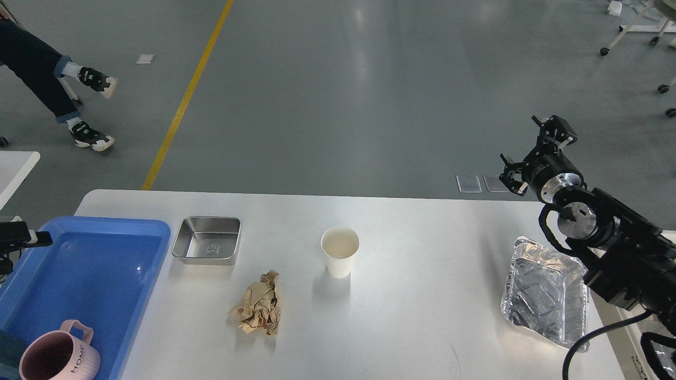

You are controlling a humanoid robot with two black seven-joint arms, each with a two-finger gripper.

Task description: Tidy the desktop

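Black right arm enters from the lower right edge and rises to the right gripper (534, 154), which hangs past the far right edge of the desktop (401, 295); its two fingers stand spread apart, holding nothing. Left gripper (21, 236) shows only as a dark tip at the left edge, over the far left rim of the blue plastic tray (95, 264); whether its fingers are apart or together cannot be told.

Tray sits on the desktop's left end and holds a pink mug (55, 356) marked HOME at its near corner, upright. Stainless steel pan (207, 240) just right of the tray. White paper cup (340, 251) upright mid-table. Crumpled brown paper (257, 306) near and left of the cup. Foil tray (546, 293) at the right end, beneath the right arm.

Desktop spans the lower view, between both grippers.
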